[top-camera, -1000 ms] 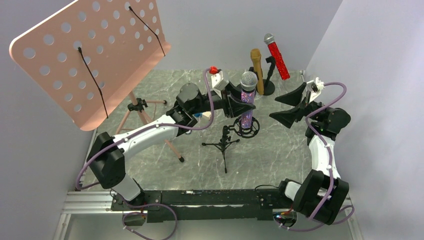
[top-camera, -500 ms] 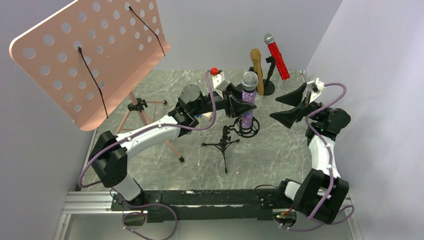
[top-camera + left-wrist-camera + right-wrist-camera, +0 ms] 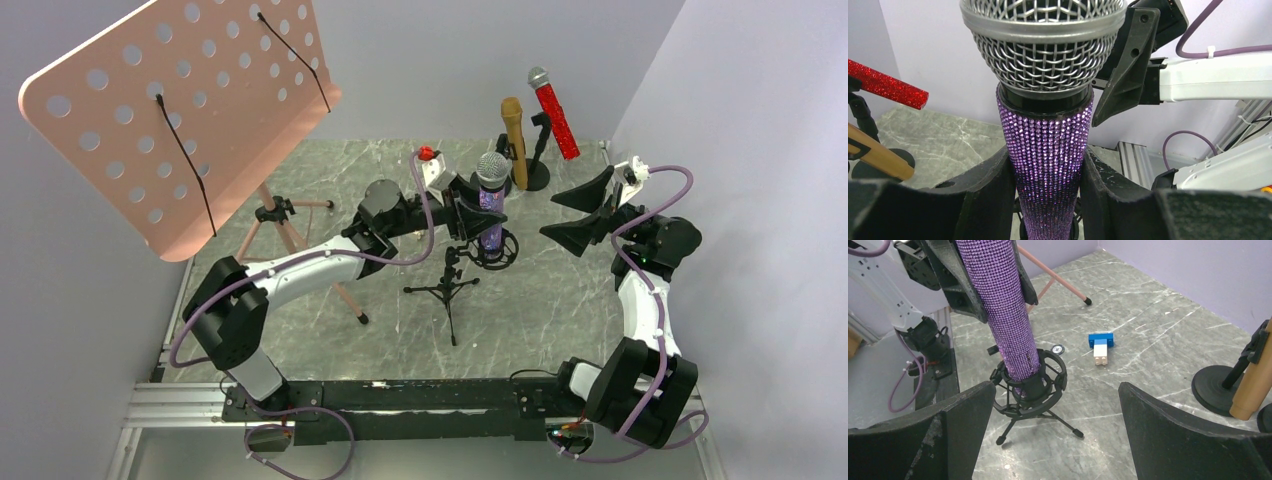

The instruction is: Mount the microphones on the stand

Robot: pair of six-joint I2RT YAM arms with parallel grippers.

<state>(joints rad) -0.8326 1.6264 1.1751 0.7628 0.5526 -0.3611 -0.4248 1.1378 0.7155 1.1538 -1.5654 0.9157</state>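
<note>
The left end effector is clenched on the purple glitter microphone with the silver mesh head. In the left wrist view a black finger presses on each side of its sparkly body.

A second ago the microphone was higher, and now it sits lower. Its silver head has dropped a little and moved a bit to the left. The left arm has stretched out and come down with it.

In the right wrist view the bottom end of the microphone is inside the round ring of the small black three-leg stand. The microphone leans a little.

The right end effector hangs just to the right of the stand. Its jaws are spread wide and hold nothing. It has not moved.

The red glitter microphone and the plain gold microphone are up on black stands at the back of the grey marble desk, same as before.

A small blue and white toy block lies on the desk near the stand. The big pink music stand with holes is at the left.
</note>
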